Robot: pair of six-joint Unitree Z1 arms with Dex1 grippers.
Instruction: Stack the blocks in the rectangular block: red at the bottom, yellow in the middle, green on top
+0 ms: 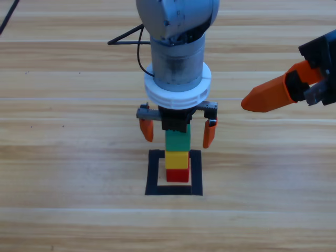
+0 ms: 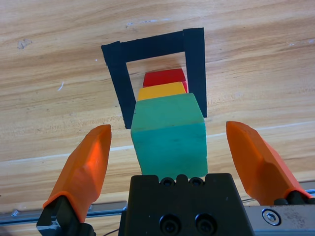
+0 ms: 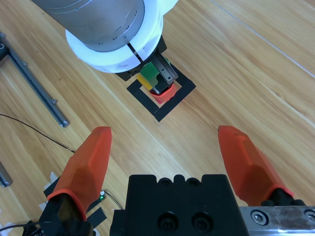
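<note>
- Stack inside the tape outline: red cube at the bottom, yellow cube on it, green cube on top.
- Left gripper straddles the green cube, jaws wide, not touching it.
- Right gripper waits at the right edge, jaws spread wide.
- Wooden table underneath.

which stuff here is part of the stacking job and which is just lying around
Part of the job:
- red cube, bottom of the stack
- yellow cube, on the red
- green cube, on top
- tape square around the stack
- left gripper, open, jaws either side of the green cube

Just about:
- right gripper, open, waiting at the right edge
- black cable on the table behind the left arm
</note>
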